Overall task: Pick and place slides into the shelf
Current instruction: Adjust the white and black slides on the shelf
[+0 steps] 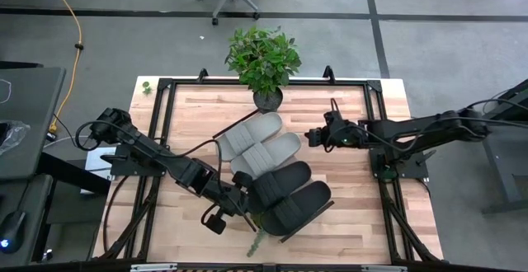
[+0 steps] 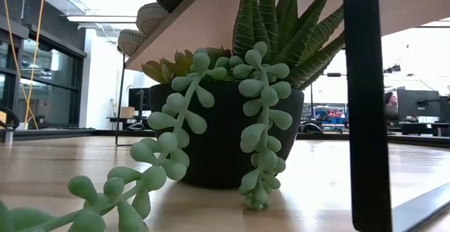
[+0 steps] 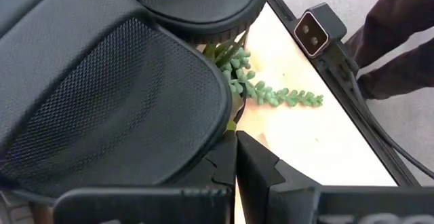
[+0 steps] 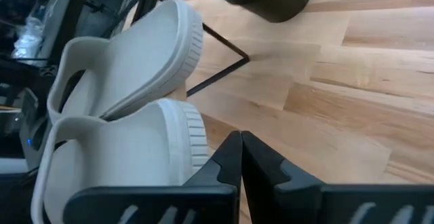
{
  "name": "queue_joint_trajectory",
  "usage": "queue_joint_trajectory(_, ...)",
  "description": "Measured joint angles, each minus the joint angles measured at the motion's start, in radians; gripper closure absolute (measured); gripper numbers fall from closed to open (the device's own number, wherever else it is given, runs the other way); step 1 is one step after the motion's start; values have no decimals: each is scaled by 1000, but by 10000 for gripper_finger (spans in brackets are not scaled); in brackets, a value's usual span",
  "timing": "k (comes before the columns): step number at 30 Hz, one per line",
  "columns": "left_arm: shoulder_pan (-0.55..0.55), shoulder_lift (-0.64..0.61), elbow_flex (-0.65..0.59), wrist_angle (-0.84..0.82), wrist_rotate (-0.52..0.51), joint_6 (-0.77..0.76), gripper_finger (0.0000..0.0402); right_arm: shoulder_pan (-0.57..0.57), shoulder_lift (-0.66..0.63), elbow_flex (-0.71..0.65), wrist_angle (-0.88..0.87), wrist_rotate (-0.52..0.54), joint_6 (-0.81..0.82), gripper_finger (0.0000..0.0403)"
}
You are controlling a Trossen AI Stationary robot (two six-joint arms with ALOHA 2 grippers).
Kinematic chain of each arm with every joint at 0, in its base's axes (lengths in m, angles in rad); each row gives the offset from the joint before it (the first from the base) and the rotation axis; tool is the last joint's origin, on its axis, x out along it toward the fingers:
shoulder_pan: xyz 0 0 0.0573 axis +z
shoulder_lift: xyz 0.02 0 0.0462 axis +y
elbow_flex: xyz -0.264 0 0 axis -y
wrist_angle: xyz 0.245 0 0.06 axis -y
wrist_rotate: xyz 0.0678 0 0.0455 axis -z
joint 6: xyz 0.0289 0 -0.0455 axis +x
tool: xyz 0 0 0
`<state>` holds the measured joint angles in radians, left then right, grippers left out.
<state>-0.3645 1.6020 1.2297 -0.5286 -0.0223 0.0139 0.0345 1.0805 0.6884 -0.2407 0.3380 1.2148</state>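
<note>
High view: four slides (image 1: 271, 166) are lying in a row on the shelf (image 1: 239, 124), tilted across the desk (image 1: 346, 222). Left pincer (image 1: 244, 196) is sitting at the black pair; a nudge could be shoving one off the edge. Right pincer (image 1: 313, 136) is waiting just beside the grey pair.

Low view: a succulent (image 2: 225, 119) is blocking much of the view; slides partly hidden.

Left wrist view: fingers (image 3: 230, 166) are pressed together against a black slide.

Right wrist view: fingers (image 4: 237, 159) are pressed together, gripping nothing; grey slides cut off.
</note>
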Motion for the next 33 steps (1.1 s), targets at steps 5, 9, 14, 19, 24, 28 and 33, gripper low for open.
queue_joint_trajectory(5,0,0,0,2,-5,0,401,0,-22,0,-18,1,0,403)
queue_joint_trajectory(9,-1,-5,0,4,-27,0,401,-1,-22,0,-19,-2,0,402)
queue_joint_trajectory(14,-1,-5,0,9,-55,2,401,-1,-22,0,-19,-9,0,402)
queue_joint_trajectory(19,-1,-5,0,10,-74,4,401,-1,-22,0,-18,-14,0,402)
queue_joint_trajectory(24,-1,-5,0,12,-103,3,401,-1,-22,0,-18,-11,0,402)
queue_joint_trajectory(28,-1,-5,0,11,-125,-10,401,-1,-22,0,-18,2,0,402)
queue_joint_trajectory(33,-12,-9,0,-6,-117,-19,401,-1,-22,0,-18,3,1,402)
